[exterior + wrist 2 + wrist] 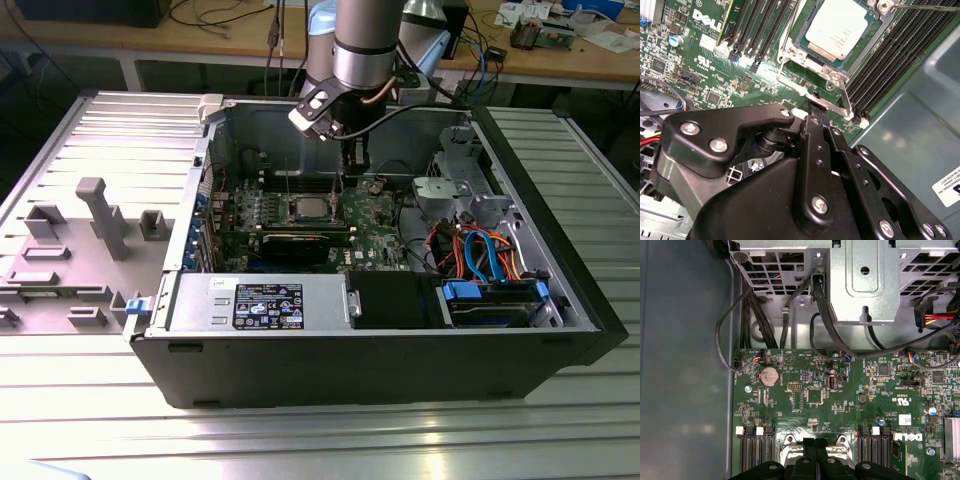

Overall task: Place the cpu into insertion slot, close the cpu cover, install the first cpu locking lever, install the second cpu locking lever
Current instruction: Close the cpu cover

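The arm is over the open computer case [350,350], with the gripper [352,160] down inside it, just above the green motherboard [840,400]. The chip [837,27] is already sitting flat in its socket [815,64], silver top up, between the rows of black memory slots [890,60]. The thin metal cover [871,35] stands raised at the socket's edge, not yet closed over the chip. In both wrist views the fingers [807,456] are pressed together. In the second wrist view their tip is right at a shiny metal bar [832,103] along the socket's near edge. I cannot tell whether anything is pinched between them. In the exterior view the chip [308,208] lies near the gripper, towards the exterior view's left.
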Controlling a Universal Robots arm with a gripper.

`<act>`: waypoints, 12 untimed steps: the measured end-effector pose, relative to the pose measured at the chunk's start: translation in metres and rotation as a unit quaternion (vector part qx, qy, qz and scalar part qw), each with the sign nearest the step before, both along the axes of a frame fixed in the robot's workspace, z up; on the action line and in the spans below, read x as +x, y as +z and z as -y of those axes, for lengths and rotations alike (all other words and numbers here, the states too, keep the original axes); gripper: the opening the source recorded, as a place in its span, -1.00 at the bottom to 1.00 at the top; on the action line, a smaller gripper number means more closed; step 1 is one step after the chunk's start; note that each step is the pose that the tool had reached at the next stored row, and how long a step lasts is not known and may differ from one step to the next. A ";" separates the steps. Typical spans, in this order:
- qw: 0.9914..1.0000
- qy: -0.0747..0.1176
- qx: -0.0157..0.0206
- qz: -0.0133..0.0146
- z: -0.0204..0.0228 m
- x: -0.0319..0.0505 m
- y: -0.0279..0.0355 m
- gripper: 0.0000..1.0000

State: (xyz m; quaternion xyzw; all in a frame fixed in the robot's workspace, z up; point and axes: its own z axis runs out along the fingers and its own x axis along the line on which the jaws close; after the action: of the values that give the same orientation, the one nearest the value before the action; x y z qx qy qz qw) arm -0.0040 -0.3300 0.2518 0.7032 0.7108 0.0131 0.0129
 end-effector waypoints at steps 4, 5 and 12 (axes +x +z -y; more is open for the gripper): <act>1.000 0.000 0.000 0.000 0.0000 -0.0025 0.0000 -0.79; 1.000 0.000 0.000 0.000 0.0000 -0.0030 0.0000 -0.79; 1.000 0.000 0.000 0.000 0.0000 -0.0068 0.0000 -0.79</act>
State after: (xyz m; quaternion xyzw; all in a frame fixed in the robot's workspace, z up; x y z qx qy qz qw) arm -0.0108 -0.3300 0.2518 0.7031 0.7108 0.0132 0.0129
